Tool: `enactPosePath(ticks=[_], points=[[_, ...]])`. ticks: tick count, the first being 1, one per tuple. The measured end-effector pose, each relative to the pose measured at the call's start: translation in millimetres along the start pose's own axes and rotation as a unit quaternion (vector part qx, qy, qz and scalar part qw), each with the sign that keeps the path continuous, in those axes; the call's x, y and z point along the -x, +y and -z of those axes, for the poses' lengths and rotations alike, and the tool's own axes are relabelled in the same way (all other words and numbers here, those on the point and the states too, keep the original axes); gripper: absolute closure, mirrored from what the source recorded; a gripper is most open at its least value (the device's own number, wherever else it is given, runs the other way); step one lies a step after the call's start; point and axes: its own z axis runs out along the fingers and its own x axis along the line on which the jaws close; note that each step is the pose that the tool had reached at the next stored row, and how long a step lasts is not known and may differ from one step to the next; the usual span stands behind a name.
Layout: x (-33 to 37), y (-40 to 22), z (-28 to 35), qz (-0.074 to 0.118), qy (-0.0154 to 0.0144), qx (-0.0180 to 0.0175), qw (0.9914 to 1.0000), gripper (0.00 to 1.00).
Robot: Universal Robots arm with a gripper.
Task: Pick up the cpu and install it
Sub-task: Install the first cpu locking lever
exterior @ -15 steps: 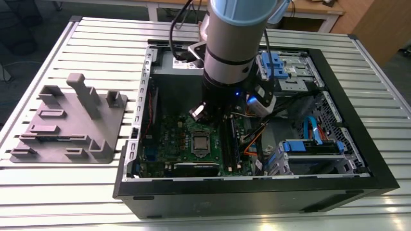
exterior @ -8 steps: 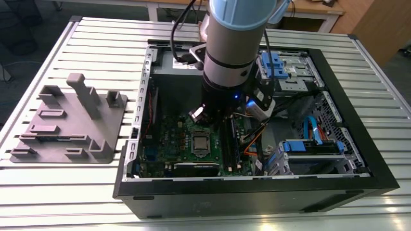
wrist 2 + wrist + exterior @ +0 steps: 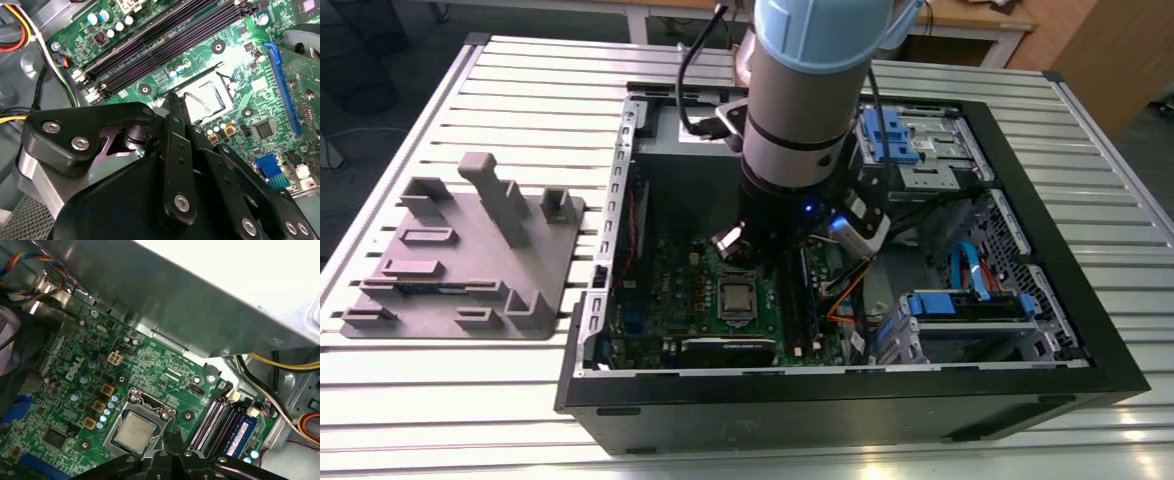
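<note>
The cpu [image 3: 134, 429] lies flat in the motherboard socket, its silver-grey top showing inside the metal socket frame [image 3: 150, 402]. In the exterior view the cpu [image 3: 738, 298] sits mid-board inside the open computer case. In the second wrist view the cpu [image 3: 209, 95] reflects bright light. My gripper [image 3: 171, 436] hangs just above the board beside the socket, on the side toward the memory slots. Its black fingertips are pressed together with nothing between them. In the second wrist view the gripper [image 3: 172, 99] ends next to the socket's wire lever [image 3: 192, 97].
The black case wall [image 3: 854, 385] surrounds the board. Memory slots [image 3: 220, 422] run alongside the socket. Coloured cables [image 3: 280, 365] and blue drive brackets [image 3: 967, 305] fill the exterior view's right. A grey plastic fixture [image 3: 467, 255] with upright posts stands on the slatted table [image 3: 454, 400] at the exterior view's left.
</note>
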Motion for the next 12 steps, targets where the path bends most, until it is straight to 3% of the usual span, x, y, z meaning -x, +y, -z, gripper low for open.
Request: enactPosePath(ticks=[12], points=[[-2.0,-1.6,-2.7,-0.006,0.0007,-0.0016,0.99998,0.89]])
